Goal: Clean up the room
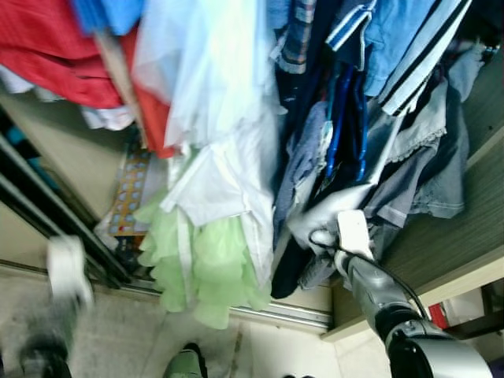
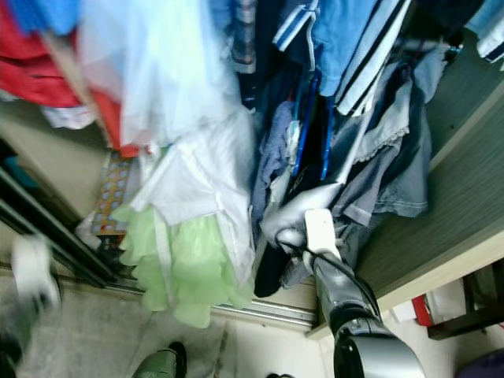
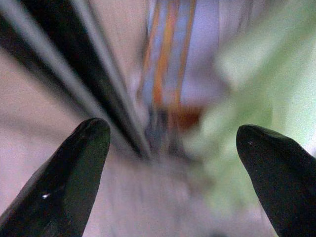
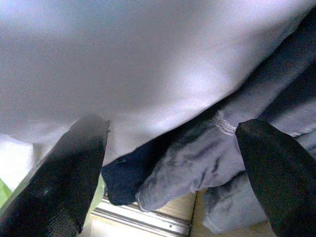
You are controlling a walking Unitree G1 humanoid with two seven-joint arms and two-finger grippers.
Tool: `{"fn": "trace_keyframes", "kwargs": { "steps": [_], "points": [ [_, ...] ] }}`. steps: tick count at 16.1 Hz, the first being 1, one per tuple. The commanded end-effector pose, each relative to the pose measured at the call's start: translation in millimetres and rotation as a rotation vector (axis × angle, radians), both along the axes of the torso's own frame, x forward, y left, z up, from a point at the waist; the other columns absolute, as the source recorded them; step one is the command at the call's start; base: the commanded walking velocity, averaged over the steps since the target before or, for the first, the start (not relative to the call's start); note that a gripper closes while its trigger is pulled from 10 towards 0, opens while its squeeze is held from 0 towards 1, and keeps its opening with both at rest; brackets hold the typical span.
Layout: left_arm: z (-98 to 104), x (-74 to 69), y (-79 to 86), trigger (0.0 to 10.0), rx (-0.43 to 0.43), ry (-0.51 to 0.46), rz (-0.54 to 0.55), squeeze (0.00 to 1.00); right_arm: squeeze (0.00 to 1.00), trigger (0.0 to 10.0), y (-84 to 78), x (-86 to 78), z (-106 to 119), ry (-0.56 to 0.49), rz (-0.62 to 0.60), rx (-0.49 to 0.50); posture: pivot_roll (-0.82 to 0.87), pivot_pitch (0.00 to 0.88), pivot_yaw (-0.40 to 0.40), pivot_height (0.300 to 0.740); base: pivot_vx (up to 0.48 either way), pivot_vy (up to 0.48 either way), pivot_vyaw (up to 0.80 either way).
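Reaching into an open wooden wardrobe packed with hanging clothes, the robot appears to be at the step of tidying garments into place, judging by where its right arm is. The wardrobe holds, from its left side across, red fabric, a pale blue-white sheer dress, a white garment with a light green ruffled hem, dark navy pieces, and grey-blue denim clothes under a blue-and-white striped top. A patterned orange-and-blue cloth lies low at the back, near the dark sliding-door track.

The right gripper is pushed up among the lower hems, with a smooth pale grey cloth pressing just above it; its fingers stand apart, closed on nothing, with dark navy and grey-blue denim folds hanging between and beyond them. The left gripper is low near the track, blurred, spread wide and empty, pointing toward the patterned cloth and green ruffle.

Next, the right gripper likely needs to close on one loose hem or ease the bundle deeper inside; the crowded, soft fabric may slip or snag. A dark-green shoe tip shows on the pale floor below.
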State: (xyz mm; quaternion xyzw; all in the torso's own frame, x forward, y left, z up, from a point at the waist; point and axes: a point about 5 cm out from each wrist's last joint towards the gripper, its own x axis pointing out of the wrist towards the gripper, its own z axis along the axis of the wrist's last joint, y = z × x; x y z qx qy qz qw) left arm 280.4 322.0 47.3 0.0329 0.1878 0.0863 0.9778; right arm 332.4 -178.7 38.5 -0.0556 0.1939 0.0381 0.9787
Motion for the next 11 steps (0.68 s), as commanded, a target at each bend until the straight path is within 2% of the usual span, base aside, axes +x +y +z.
{"fn": "trace_keyframes", "kwargs": {
  "steps": [1,4,7,8,9,10,11],
  "points": [
    [-13,-11.9,-6.8,10.0,-0.042,0.010,-0.054,0.00,0.00,10.0,-8.6,-2.4,0,-0.014,0.005,0.020,0.14,0.183,-0.062,0.740,0.000,0.000,0.00],
    [-9,-14.1,-12.5,10.0,-0.059,-0.058,-0.098,0.00,0.00,10.0,-7.0,-3.1,4,-0.061,0.044,0.034,0.13,0.188,-0.066,0.740,0.000,0.000,0.00],
    [-6,-29.1,-28.8,10.0,-0.079,-0.148,-0.137,0.00,0.00,10.0,-6.9,-13.6,8,-0.144,0.087,0.061,0.11,0.188,-0.072,0.740,0.000,0.000,0.00],
    [-4,-38.4,-33.7,10.0,-0.089,-0.174,-0.139,0.00,0.00,10.0,-7.2,-19.4,11,-0.180,0.106,0.035,0.11,0.187,-0.075,0.740,0.000,0.000,0.00],
    [1,-52.9,-42.7,10.0,-0.091,-0.207,-0.163,0.00,0.00,10.0,-9.0,-29.6,16,-0.233,0.135,-0.095,0.11,0.184,-0.082,0.740,0.000,0.000,0.00],
    [4,-59.2,-47.8,10.0,-0.093,-0.224,-0.179,0.00,0.00,10.0,-9.0,-34.4,19,-0.261,0.147,-0.149,0.11,0.183,-0.082,0.740,0.000,0.000,0.00],
    [9,-62.9,-51.7,10.0,-0.088,-0.245,-0.191,0.00,0.00,10.0,-8.4,-37.8,25,-0.292,0.170,-0.149,0.12,0.182,-0.083,0.740,0.000,0.000,0.00]
  ]
}}
